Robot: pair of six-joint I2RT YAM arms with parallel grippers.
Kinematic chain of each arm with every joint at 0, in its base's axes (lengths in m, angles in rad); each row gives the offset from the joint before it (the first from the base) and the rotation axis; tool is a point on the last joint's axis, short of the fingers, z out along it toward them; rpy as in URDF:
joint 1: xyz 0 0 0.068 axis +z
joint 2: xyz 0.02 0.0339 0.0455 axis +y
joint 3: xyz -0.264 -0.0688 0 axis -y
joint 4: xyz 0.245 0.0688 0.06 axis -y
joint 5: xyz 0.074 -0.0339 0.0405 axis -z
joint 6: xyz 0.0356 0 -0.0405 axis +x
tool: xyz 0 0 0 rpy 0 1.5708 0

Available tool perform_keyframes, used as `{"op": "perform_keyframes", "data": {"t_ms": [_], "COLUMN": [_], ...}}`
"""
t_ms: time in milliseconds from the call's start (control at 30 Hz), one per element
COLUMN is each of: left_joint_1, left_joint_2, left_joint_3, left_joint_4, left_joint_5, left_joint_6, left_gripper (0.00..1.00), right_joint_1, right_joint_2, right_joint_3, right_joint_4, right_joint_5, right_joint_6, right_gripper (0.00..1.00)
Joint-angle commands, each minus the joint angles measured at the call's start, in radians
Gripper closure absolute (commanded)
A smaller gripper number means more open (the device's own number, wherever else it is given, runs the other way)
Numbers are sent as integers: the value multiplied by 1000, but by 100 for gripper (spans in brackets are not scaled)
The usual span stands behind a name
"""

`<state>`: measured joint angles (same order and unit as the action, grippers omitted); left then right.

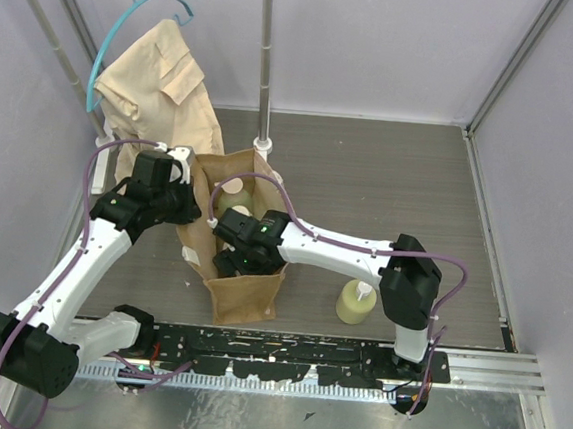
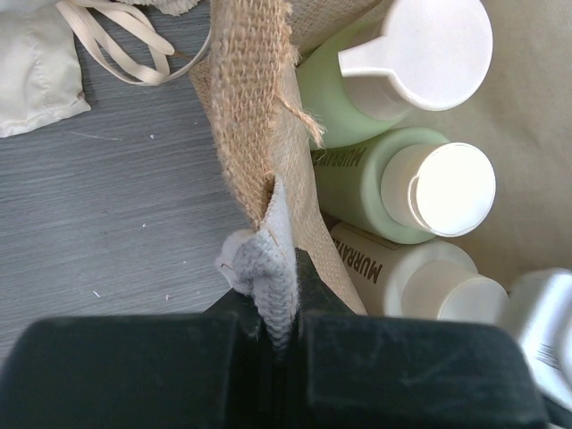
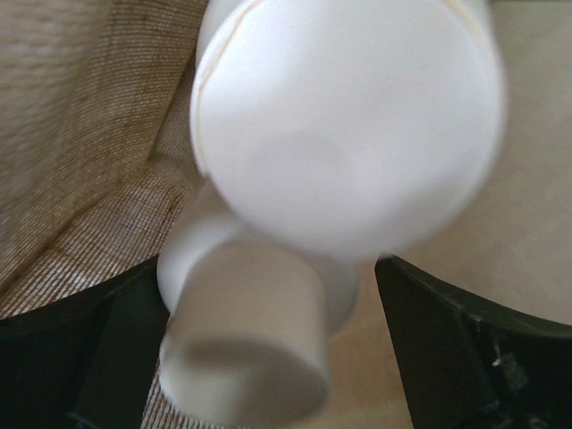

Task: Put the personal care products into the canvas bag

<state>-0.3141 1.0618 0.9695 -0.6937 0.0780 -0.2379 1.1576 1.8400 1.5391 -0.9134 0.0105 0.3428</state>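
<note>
Bag mouth blocked by right arm; bottles crowded inside. Counter right of bag stood open, save lone bottle.

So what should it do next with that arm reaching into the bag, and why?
Probably lift the right end effector straight up out of the canvas bag, once it has let go. Its fingers sit deep among bottle caps there, the left end effector pinches the rim open, and one green bottle stands outside on the table.
</note>
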Motion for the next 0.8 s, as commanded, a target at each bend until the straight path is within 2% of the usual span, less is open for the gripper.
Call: {"op": "perform_keyframes", "data": {"t_ms": [0,200,467,667,767], "left_joint_1": [3,2,3,2,2], "left_joint_2": [-5,-7,-16,-15,-15], "left_joint_3": [31,31,34,33,31], "left_joint_4": [-54,-59,-59,-58,-56], "left_joint_5": [-4,-5,-7,-8,-7], "left_joint_6": [17,17,16,17,13], "left_gripper": [100,100,100,100,100], "right_joint_1": [5,5,-46,-67,-67], "right_joint_2": [-139,-218,-448,-505,-523], "right_joint_3": [49,36,-82,-73,-93], "right_joint_4": [-27,-8,132,39,55], "right_joint_5": [22,19,-25,57,65], "right_joint_6": [-13,-18,50,61,58], "right_gripper": [0,0,0,0,0]}}
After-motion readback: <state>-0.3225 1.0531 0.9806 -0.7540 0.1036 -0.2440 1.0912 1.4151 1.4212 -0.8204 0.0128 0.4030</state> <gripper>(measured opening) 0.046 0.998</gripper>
